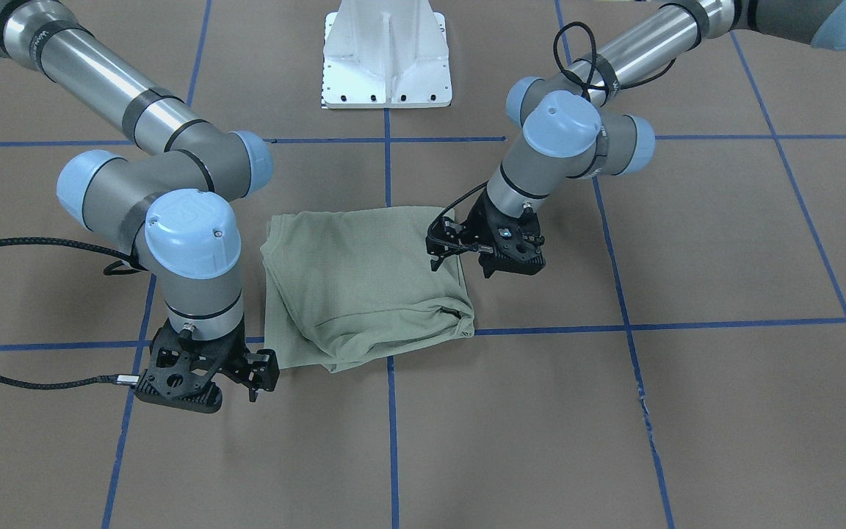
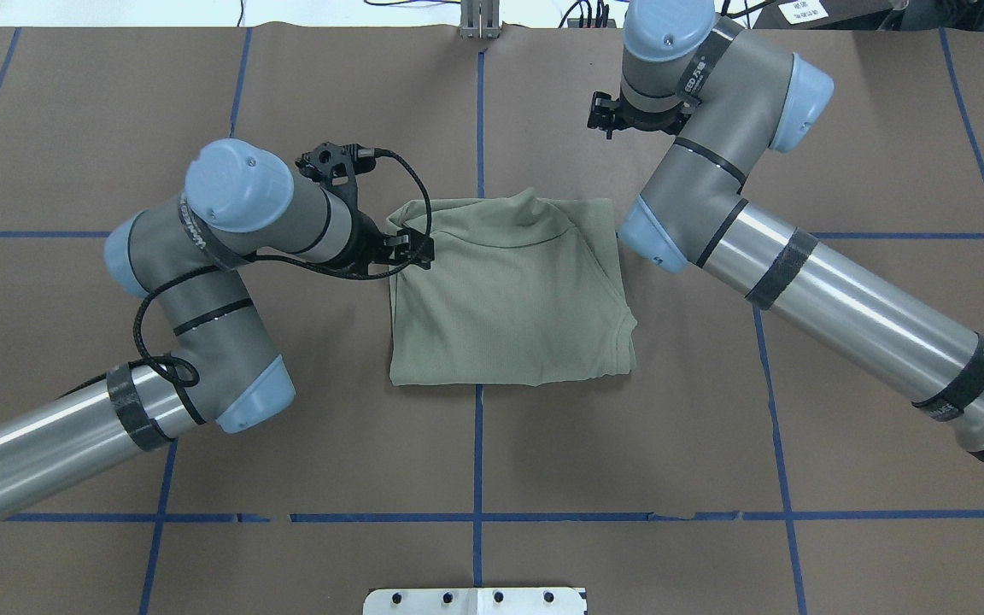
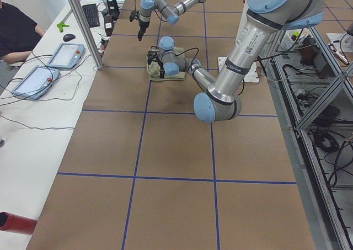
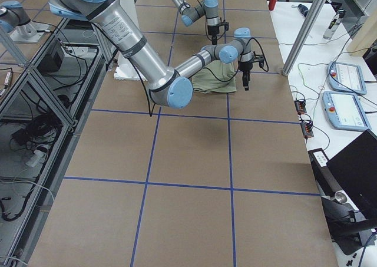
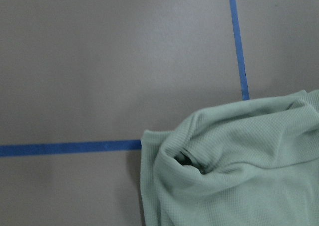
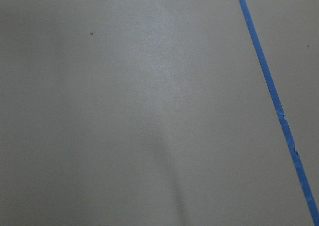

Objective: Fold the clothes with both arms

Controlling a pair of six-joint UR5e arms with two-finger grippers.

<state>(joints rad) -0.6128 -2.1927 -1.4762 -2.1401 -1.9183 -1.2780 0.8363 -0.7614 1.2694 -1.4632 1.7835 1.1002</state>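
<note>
near side, the right gripper (image 1: 260, 372) hangs just off the folded sage-green shirt (image 1: 364, 286) with nothing in it, shirt's lying mid-table on brown paper (image 1: 540, 426), left gripper (image 1: 443, 247) over its far edge, both have their jaws wide open

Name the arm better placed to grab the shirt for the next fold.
Left. The left pincer hangs at the shirt edge, its camera showing cloth; the right pincer is off it, seeing only table.

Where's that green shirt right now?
In the overhead view the shirt lies folded mid-table over a blue tape line, its far-left corner beside the left pincer.
</note>
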